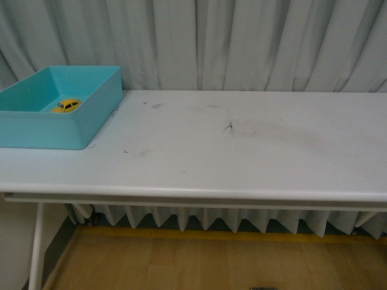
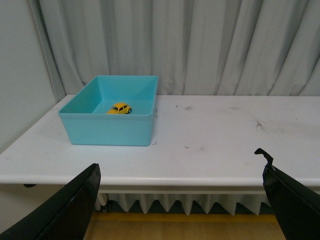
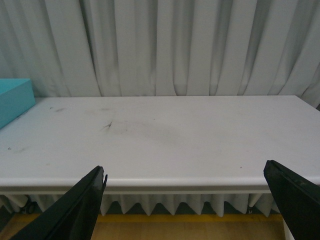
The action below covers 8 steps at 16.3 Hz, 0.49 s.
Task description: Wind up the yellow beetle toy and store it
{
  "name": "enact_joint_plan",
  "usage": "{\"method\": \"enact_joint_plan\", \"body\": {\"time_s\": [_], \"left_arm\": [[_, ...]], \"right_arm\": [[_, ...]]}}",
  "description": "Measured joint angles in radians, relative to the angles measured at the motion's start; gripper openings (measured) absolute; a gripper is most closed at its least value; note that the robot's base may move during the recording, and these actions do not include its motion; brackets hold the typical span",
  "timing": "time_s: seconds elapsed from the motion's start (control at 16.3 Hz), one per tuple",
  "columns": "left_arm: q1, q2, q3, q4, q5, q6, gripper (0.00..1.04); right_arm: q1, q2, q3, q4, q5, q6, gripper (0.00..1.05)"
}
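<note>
Yellow beetle toy: sat on its wheels on the floor of the teal bin, upright, seen just over the bin's front rim in the front view; seen again in the left wrist view, side-on, glossy yellow with dark windows; touched by neither gripper.
Teal bin: open-topped, rectangular, stood on the far left of the table top, close to the back edge; held only the toy; one corner showed at the edge of the right wrist view.
Left gripper: spread wide, empty; two dark fingers showed at the lower corners of its wrist view, hung off the table's front edge, well apart from bin and toy.
Right gripper: likewise spread wide, gripped nothing; dark fingers framed the bare right part of the table from in front of its edge.
Table: white, long, scuffed with grey smudges and a small dark mark near the middle.
Curtain: pale grey, pleated, hung behind the table along its whole length.
Floor: wood-toned, with a yellow strip at the foot of the curtain below the table.
Arms in front view: out of frame.
</note>
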<state>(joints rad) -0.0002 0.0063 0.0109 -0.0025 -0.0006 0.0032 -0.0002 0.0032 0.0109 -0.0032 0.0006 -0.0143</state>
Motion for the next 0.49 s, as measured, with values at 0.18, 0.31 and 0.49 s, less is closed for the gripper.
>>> {"method": "enact_joint_plan", "body": {"time_s": [0.18,0.31,0.49], "left_arm": [[0.0,0.0,0.0,0.0,0.0,0.0,0.98],[0.0,0.0,0.0,0.0,0.0,0.0,0.98],[0.0,0.0,0.0,0.0,0.0,-0.001,0.98]], "right_arm": [[0.0,0.0,0.0,0.0,0.0,0.0,0.98],[0.0,0.0,0.0,0.002,0.0,0.0,0.98],[0.0,0.0,0.0,-0.001,0.0,0.0,0.98]]}}
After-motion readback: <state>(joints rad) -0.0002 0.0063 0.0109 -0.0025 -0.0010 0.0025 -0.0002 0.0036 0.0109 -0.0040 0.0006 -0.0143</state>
